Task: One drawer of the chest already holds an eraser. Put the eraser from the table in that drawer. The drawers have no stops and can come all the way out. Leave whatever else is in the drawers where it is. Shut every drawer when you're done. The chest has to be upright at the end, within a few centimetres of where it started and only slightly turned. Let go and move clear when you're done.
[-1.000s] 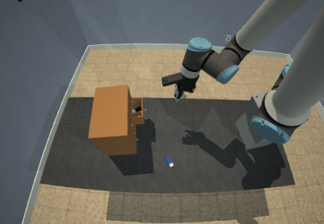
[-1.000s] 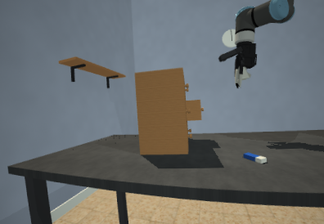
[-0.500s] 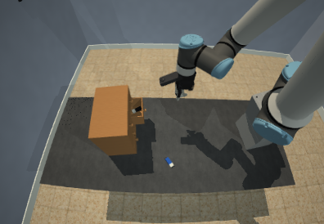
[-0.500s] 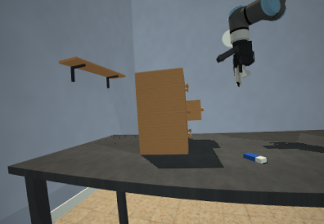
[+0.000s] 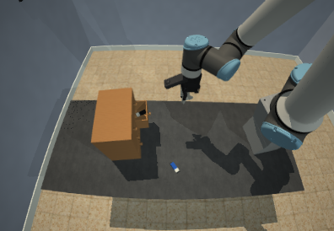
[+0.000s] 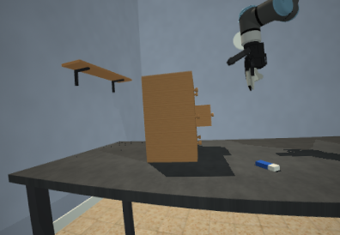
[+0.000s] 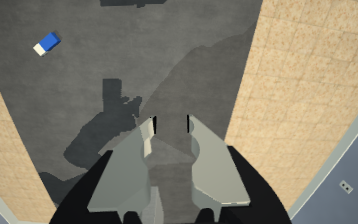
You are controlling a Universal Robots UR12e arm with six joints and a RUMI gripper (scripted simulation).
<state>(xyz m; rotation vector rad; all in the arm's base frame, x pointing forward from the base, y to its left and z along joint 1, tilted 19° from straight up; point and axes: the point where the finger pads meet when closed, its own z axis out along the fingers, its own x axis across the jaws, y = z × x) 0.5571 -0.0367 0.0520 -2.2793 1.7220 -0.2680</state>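
Note:
The wooden chest [image 5: 115, 122] stands upright on the left of the dark table; it also shows in the exterior view [image 6: 171, 117]. Its middle drawer [image 5: 142, 115] is pulled partly out, and a small dark-and-white item [image 5: 140, 112] lies in it. The other drawers look closed. The blue-and-white eraser [image 5: 175, 167] lies flat on the table in front of the chest, and shows in the wrist view [image 7: 46, 43] at the top left. My gripper [image 5: 185, 99] hangs high above the table's far edge, to the right of the chest and pointing down. Its fingers stand narrow with nothing between them.
The arm's base [image 5: 286, 122] stands at the table's right side. A wooden wall shelf [image 6: 95, 70] hangs behind the chest. Tiled floor surrounds the table, with a wall close behind my gripper.

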